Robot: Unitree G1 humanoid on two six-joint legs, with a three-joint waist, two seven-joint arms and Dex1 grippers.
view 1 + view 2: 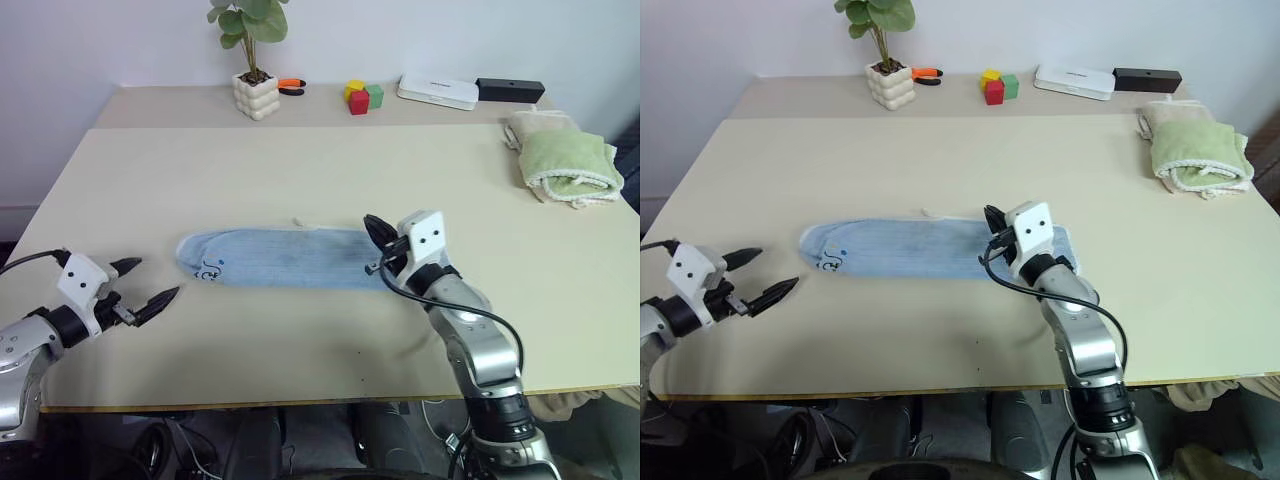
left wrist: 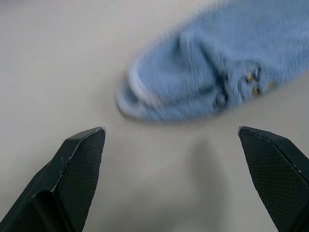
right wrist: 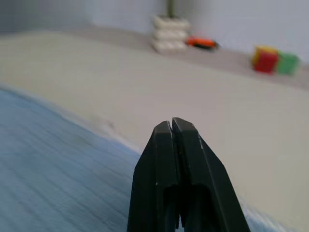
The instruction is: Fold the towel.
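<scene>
Left wrist view: fluffy blue terry towel (image 2: pixel 217 77), rounded end.

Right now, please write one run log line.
towel: folded strip, flat on table | left claw: open, empty | right claw: shut, over towel

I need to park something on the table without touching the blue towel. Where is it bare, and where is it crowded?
Bare: the wide stretch between the towel and the back row, and the front strip between the open left end effector and the right end effector. Crowded: the back edge with the potted plant, blocks and white box, and the green towel corner.
</scene>
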